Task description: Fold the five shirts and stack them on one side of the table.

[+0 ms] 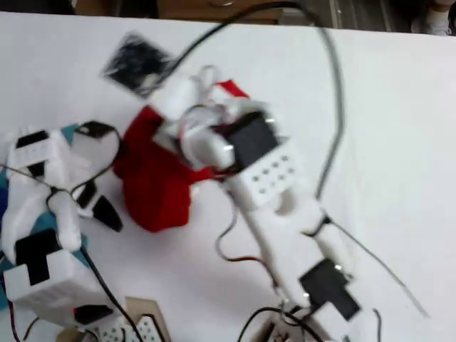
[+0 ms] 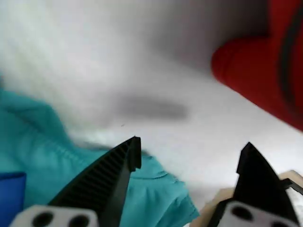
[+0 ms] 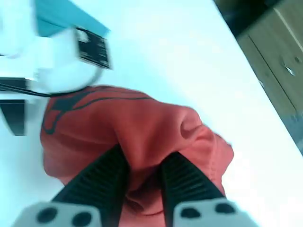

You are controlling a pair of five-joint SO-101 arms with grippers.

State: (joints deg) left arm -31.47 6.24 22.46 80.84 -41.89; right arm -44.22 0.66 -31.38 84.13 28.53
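Firmly the right hand point(image 3: 144, 163) pinches the red shirt point(image 3: 142, 118) while the left hand point(image 2: 189, 161) hangs open.

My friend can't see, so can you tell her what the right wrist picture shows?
The right gripper pinches a bunched-up red shirt on the white table. Farther off are the other arm and a bit of teal shirt.

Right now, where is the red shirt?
In the high view the red shirt lies crumpled left of centre; the right arm's fingers pinch it.
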